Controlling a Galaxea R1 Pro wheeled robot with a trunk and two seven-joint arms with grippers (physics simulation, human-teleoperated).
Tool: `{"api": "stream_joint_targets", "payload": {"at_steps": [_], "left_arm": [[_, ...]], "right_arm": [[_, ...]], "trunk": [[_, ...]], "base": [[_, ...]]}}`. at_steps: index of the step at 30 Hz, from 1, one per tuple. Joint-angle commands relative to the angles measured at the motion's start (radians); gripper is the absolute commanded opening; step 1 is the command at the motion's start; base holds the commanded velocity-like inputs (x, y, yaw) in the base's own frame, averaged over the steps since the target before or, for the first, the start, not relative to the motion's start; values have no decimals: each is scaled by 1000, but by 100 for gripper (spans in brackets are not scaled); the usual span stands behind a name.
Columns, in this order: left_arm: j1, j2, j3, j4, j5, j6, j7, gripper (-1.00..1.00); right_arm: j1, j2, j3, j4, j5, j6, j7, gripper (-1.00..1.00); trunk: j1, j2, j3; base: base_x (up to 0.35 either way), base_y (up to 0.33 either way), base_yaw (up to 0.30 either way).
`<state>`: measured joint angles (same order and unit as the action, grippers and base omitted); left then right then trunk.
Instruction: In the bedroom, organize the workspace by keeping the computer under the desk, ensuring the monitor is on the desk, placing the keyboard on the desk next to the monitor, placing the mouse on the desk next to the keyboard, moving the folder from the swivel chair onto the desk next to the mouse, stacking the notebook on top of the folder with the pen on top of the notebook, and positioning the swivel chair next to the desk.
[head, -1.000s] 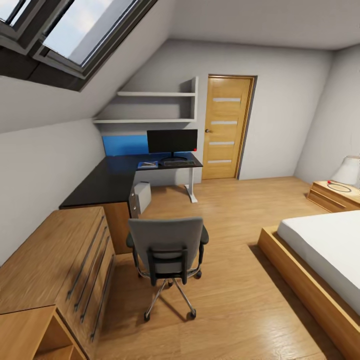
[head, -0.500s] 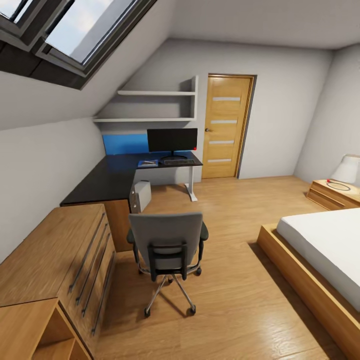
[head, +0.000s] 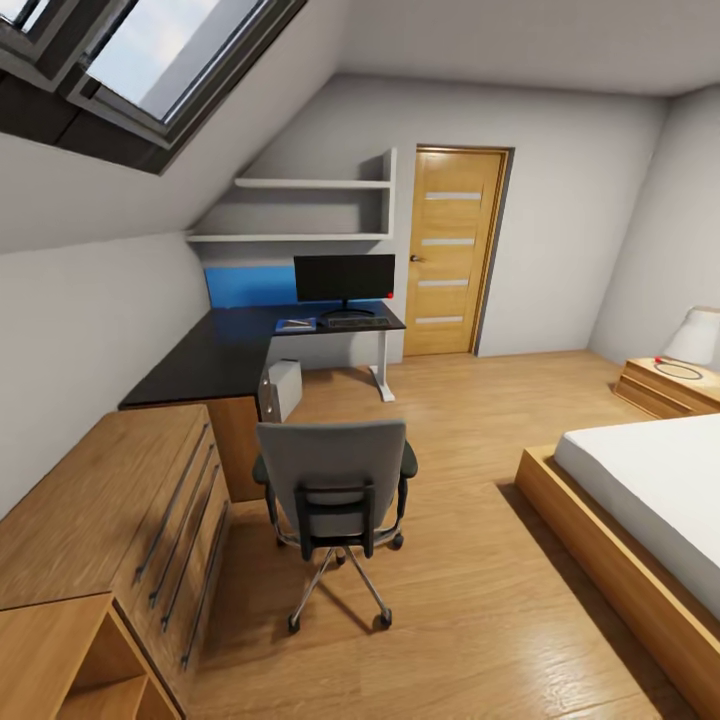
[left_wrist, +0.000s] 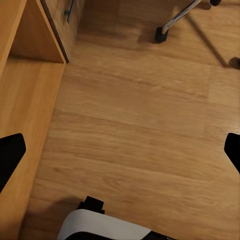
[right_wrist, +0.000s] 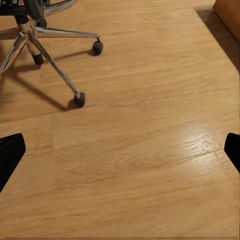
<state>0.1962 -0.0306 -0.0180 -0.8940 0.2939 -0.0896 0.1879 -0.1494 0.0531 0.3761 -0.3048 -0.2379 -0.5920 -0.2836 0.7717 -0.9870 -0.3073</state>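
The swivel chair (head: 335, 480) stands on the floor in front of me with its grey back toward me, apart from the desk (head: 225, 360). Its seat is hidden, so the folder is out of view. On the far wing of the black desk top stands the monitor (head: 345, 280), with the keyboard (head: 358, 323) just before it and the blue notebook (head: 295, 326) to its left. A pale streak on the notebook could be the pen. The mouse is too small to make out. The computer (head: 284, 390) sits under the desk. My left gripper (left_wrist: 120, 152) and right gripper (right_wrist: 120, 152) hang open above bare floor.
A light wooden dresser (head: 110, 510) lines the left wall beside me. The bed (head: 640, 500) and a nightstand (head: 670, 385) fill the right side. A door (head: 452, 255) is at the back. The chair's chrome base (right_wrist: 47, 42) and a castor (left_wrist: 160, 34) are close to my arms.
The whole head view has shifted slightly, so the camera has moved a little downward. No object in the room has visibly moved.
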Motion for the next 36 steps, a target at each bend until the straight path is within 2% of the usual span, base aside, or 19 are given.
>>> {"api": "stream_joint_targets", "payload": {"at_steps": [1,9,10,13,14,17,21,25,26,29,32,36], "left_arm": [[0,0,-2,-1,10,-3,4,100],[0,-7,-3,19,14,-2,6,100],[-19,-23,-3,13,14,-1,9,100],[-46,-43,-3,9,11,2,10,100],[-70,-59,-3,8,9,5,12,100],[-111,-78,-4,7,7,13,26,100],[-199,-95,-4,10,7,64,73,100],[-281,-110,-5,12,7,150,101,100],[-323,-120,-5,14,7,192,109,100],[-382,-131,-5,16,7,234,116,100],[-445,-137,-5,19,7,263,121,100],[-487,-141,-5,20,8,276,124,100]], "right_arm": [[-1,1,9,15,-9,-3,-5,100],[-1,2,8,30,-9,-25,-5,100],[-1,2,7,28,-9,-86,-5,100],[-2,2,7,24,-8,-102,-5,100],[-4,3,7,14,-8,-107,-5,100],[-13,3,7,-11,-8,-104,-5,100],[-67,3,7,-44,-7,-42,-4,100],[-137,4,8,-55,-7,64,0,100],[-174,4,8,-59,-8,114,8,100],[-228,7,7,-61,-11,171,29,100],[-293,25,7,-57,-14,219,58,100],[-341,47,7,-55,-13,244,73,100]], "trunk": [[4,-8,-4],[35,-64,-29],[39,-71,-32],[50,-92,-42],[54,-99,-45],[65,-120,-54],[81,-148,-67],[96,-176,-79],[100,-183,-83],[111,-204,-92],[123,-225,-101],[138,-253,-114]], "base": [[0,0,0],[0,0,0],[0,0,0],[0,0,0],[0,0,0],[0,0,0],[0,0,0],[0,0,0],[0,0,0],[0,0,0],[0,0,0],[0,0,0]]}}
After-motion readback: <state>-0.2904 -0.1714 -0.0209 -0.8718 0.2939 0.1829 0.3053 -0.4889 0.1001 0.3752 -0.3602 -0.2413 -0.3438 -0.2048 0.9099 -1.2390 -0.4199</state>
